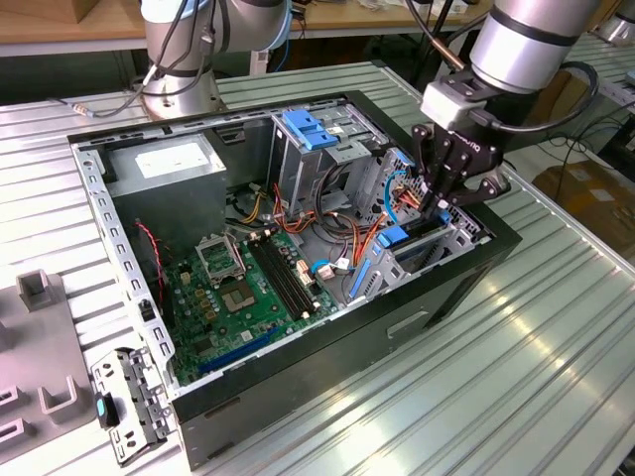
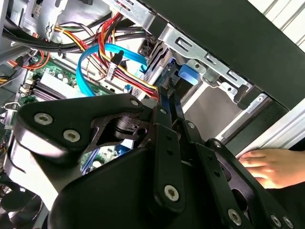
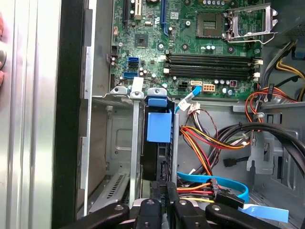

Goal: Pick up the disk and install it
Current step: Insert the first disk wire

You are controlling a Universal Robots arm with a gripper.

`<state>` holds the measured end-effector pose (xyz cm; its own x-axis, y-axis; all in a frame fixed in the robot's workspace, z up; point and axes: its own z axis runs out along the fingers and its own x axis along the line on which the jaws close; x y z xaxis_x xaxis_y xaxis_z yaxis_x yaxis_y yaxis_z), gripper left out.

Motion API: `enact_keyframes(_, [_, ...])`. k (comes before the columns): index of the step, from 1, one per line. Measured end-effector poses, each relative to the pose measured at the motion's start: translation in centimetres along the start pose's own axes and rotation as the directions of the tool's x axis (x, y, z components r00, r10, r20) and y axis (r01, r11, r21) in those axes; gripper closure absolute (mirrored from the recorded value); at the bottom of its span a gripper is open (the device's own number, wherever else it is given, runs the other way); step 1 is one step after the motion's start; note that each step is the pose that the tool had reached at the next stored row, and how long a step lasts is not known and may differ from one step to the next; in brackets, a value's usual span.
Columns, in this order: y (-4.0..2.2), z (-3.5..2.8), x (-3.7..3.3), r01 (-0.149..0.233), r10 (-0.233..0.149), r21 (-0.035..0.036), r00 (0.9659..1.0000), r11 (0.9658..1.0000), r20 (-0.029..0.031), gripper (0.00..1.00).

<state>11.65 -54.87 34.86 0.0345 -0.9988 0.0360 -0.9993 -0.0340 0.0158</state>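
Observation:
The disk (image 1: 397,236) stands on edge in the drive bay at the open computer case's (image 1: 298,347) corner, on the exterior view's right. Its blue carrier (image 3: 158,126) and black body show between the bay's metal walls, and the carrier also appears in the second wrist view (image 2: 188,76). My gripper (image 1: 437,206) reaches down into the bay from above. The thin black fingers (image 2: 170,98) lie close together, nearly shut, with their tips at the disk's near edge (image 3: 165,188). Whether they pinch the carrier or only touch it is unclear.
Orange, yellow and blue cables (image 3: 209,183) run right beside the bay. The case also holds a green motherboard (image 1: 248,288), a grey power-supply box (image 1: 164,164) and a grey cage with a blue latch (image 1: 313,129). A person's hand (image 2: 267,167) rests outside the case. A second arm's base (image 1: 184,59) stands behind.

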Motion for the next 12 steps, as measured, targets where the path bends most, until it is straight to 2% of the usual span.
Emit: enact_keyframes(12, [-0.07, 0.49, -0.13, -0.009, 0.009, -0.0004, 1.0000, 1.0000, 0.0001, 0.83])
